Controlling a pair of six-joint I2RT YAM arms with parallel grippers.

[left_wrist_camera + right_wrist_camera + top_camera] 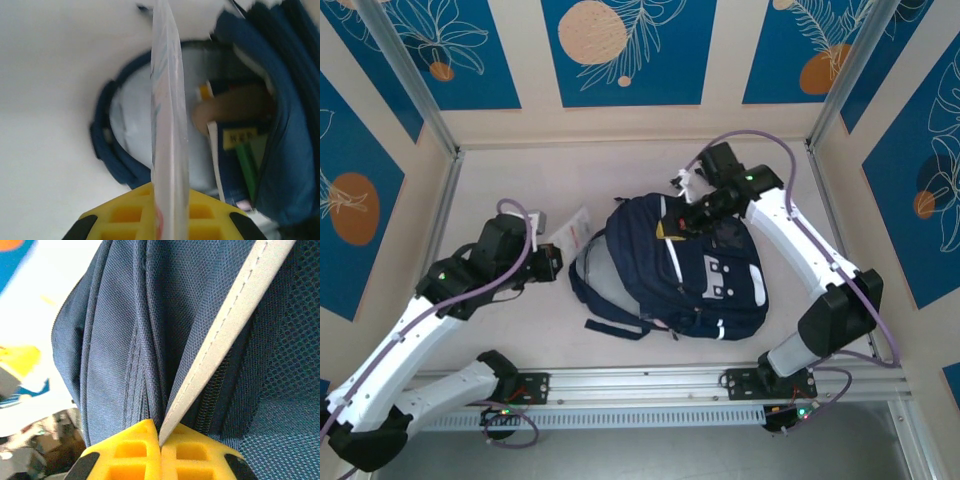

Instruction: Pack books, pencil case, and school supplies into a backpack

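The navy backpack (705, 275) with white stripes lies in the middle of the table, its mouth facing left. My right gripper (682, 218) is shut on the backpack's top edge, pinching fabric and a white stripe (225, 335) between the yellow pads (161, 432). My left gripper (552, 262) is shut on the school supplies, a slim white packet (572, 228), which stands edge-on (169, 125) just left of the open mouth (290, 125). Books (240, 137) stand inside the backpack, with a yellow label and a green spine showing. The pencil case is hidden.
Black straps (610, 325) trail from the backpack toward the near edge. A metal rail (640, 385) runs along the front between the arm bases. Slanted frame posts (415, 90) and patterned walls close in the sides and back.
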